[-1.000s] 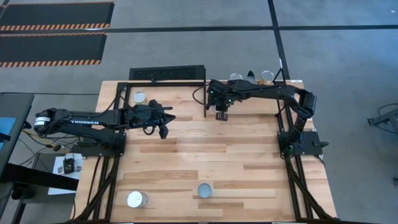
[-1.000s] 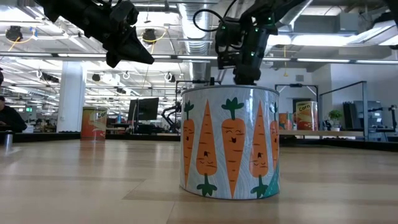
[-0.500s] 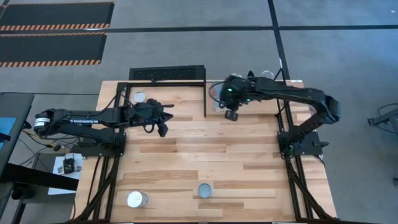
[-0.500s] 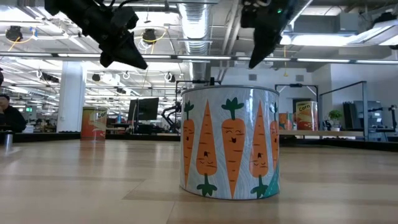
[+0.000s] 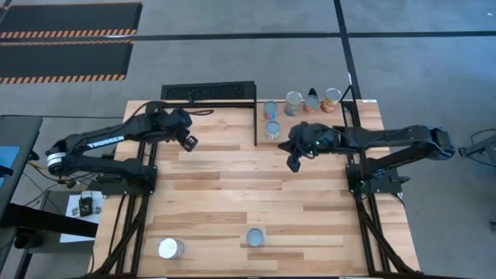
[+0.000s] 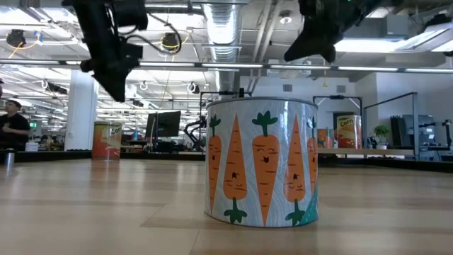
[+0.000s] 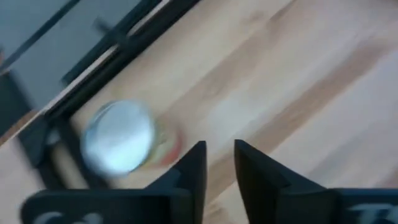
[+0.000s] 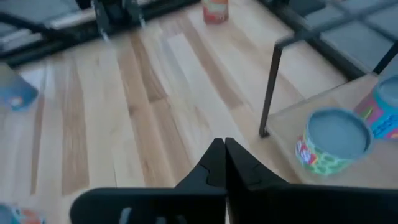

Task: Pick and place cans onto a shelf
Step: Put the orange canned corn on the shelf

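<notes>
My left gripper (image 5: 188, 142) hovers over the table's far left, its fingers a narrow gap apart and holding nothing. In the left wrist view (image 7: 219, 163) a silver-topped can with an orange-red label (image 7: 119, 138) stands on the table just ahead of it. My right gripper (image 5: 293, 163) is shut and empty, above the table just near of the shelf (image 5: 304, 122). Several cans stand upright on the shelf, among them two at its left end (image 5: 272, 129) (image 5: 270, 110). Two more cans (image 5: 170, 248) (image 5: 256, 236) stand near the table's near edge.
A black upright bar (image 8: 270, 87) marks the shelf's left corner, beside a can with a green and red label (image 8: 333, 142). A black perforated grate (image 5: 208, 92) lies beyond the far edge. The carrot-printed can (image 6: 260, 163) stands in the middle of the low view. A person (image 6: 13, 131) stands in the room behind.
My right gripper has drawn back from the shelf's left end toward the table's near and right side, and a can shows standing where it was. My left gripper has swung toward the table's far left corner, toward the can there, and has turned.
</notes>
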You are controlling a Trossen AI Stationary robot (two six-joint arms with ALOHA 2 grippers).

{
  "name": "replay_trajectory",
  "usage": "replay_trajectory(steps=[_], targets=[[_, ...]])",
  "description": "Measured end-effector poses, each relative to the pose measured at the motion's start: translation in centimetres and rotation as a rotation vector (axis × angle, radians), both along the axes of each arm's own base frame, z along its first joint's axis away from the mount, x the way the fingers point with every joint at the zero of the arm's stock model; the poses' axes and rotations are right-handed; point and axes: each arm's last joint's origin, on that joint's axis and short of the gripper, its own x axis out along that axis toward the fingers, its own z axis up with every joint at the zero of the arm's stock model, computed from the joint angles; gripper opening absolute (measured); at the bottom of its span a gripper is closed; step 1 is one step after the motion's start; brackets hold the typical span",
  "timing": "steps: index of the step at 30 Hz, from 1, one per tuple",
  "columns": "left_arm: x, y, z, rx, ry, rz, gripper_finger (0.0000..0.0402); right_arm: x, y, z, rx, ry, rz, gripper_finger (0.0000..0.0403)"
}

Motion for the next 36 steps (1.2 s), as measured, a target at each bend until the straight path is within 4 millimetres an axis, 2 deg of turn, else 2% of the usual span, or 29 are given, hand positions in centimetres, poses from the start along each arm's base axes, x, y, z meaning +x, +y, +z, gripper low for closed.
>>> replay_trajectory(steps=[4, 8, 22, 26, 36], targets=[[0.1, 1.4, -1.0, 0.023, 0.121, 0.042, 0.0111, -0.1, 1.3, 0.3, -0.04, -0.016, -0.019, 0.0015], [0.5, 2.4, -1.5, 0.063, 0.16, 0.03, 0.0135, -0.1, 2.0, 0.3, -0.042, -0.019, -0.017, 0.0013], [0.5, 6.2, -4.4, -0.037, 0.284, 0.073, 0.0141, 0.0, 2.1, 0.3, -0.021, -0.026, -0.029, 0.0014], [0.6, 6.9, -5.0, -0.051, 0.302, 0.077, 0.0126, 0.0, 2.1, 0.3, -0.021, -0.027, -0.029, 0.001], [0.4, 7.9, -5.9, -0.085, 0.373, 0.024, 0.0041, 0.0, 2.1, 0.3, -0.031, -0.028, -0.046, 0.0013]])
